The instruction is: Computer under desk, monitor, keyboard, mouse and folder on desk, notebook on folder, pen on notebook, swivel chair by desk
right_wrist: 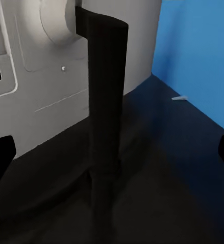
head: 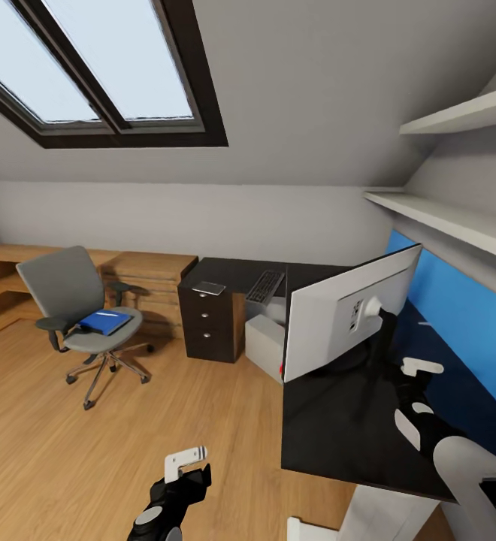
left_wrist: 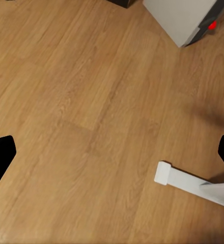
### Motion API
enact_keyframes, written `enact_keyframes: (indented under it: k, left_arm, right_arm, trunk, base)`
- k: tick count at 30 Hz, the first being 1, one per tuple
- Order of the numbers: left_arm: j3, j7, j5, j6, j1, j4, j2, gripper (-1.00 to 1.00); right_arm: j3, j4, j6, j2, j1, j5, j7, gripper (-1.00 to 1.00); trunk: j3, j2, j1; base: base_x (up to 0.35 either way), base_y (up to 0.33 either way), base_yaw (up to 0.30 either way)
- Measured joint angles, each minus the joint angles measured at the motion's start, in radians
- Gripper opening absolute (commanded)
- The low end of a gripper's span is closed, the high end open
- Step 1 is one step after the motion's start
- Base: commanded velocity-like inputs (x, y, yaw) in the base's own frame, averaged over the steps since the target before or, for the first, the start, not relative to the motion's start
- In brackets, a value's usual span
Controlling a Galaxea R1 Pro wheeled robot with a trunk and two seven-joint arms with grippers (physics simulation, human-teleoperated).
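The monitor stands on the black desk with its grey back toward me. My right gripper is open just behind it, facing its black stand. A white pen lies on the desk by the blue wall. At the far end of the desk lie the keyboard and the grey notebook. The computer sits under the desk. The blue folder rests on the swivel chair, out on the floor at left. My left gripper hangs open over the floor.
A dark drawer unit holds up the desk's far end, with low wood cabinets beyond the chair. White shelves run above the blue wall panel. The desk's white leg foot stands on the wood floor.
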Motion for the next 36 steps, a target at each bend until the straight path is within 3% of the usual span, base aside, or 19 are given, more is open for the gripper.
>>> enact_keyframes:
  k: [11,18,36]
  left_arm:
    - [-0.001,-0.001,0.000,0.000,0.000,0.000,0.000,1.00]
    - [-0.002,-0.001,0.000,0.000,0.000,0.000,-0.001,1.00]
    - [-0.005,-0.001,-0.002,-0.005,0.000,0.001,0.014,1.00]
  right_arm:
    - [-0.004,0.067,-0.072,-0.003,0.000,-0.006,0.138,1.00]
    - [-0.005,0.099,-0.122,-0.006,0.000,-0.005,0.157,1.00]
    - [-0.005,0.109,-0.086,-0.008,0.000,-0.005,0.155,1.00]
  trunk:
    - [-0.035,-0.077,0.042]
    - [-0.057,-0.126,0.069]
    - [-0.057,-0.127,0.069]
  base:
    - [0.000,0.000,0.000]
    - [0.000,0.000,0.000]
    - [0.074,0.000,0.000]
